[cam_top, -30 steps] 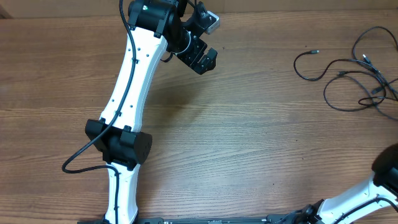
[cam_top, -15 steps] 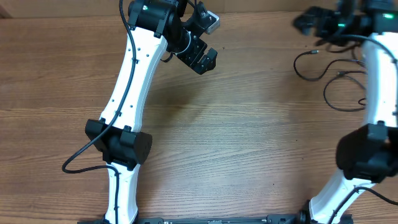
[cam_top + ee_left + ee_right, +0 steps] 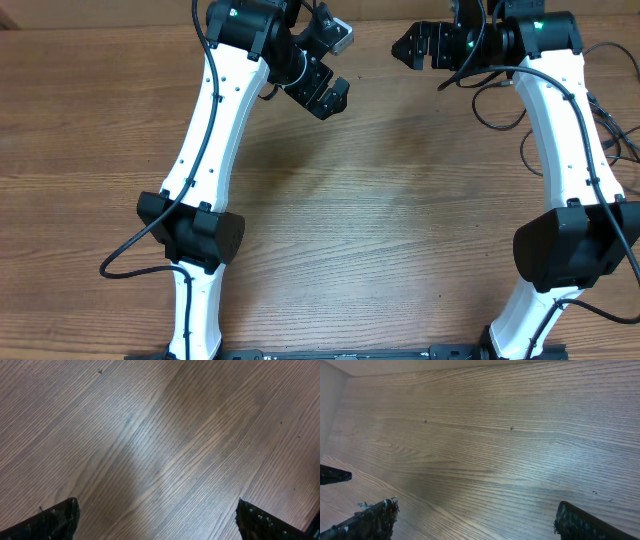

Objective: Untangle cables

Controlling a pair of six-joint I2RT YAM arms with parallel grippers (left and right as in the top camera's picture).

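The cables [image 3: 490, 125] are thin black cords lying loose at the far right of the table, and my right arm crosses over them and hides part of them. More strands [image 3: 612, 135] show to the right of that arm. My right gripper [image 3: 415, 47] hangs open at the far middle, left of the cables, with nothing between its fingers. In the right wrist view the right gripper [image 3: 477, 522] has only bare wood between its jaws. My left gripper [image 3: 327, 96] is open at the far left-centre, well away from the cables. The left wrist view shows the left gripper [image 3: 157, 520] over bare wood.
The wooden table [image 3: 380, 220] fills the view. The two grippers face each other across a gap at the far edge. A dark tip [image 3: 332, 475] at the left of the right wrist view looks like part of the left gripper.
The right arm has swung in from the lower right and across the cables, ending with its gripper at the far middle. The left arm has not moved.
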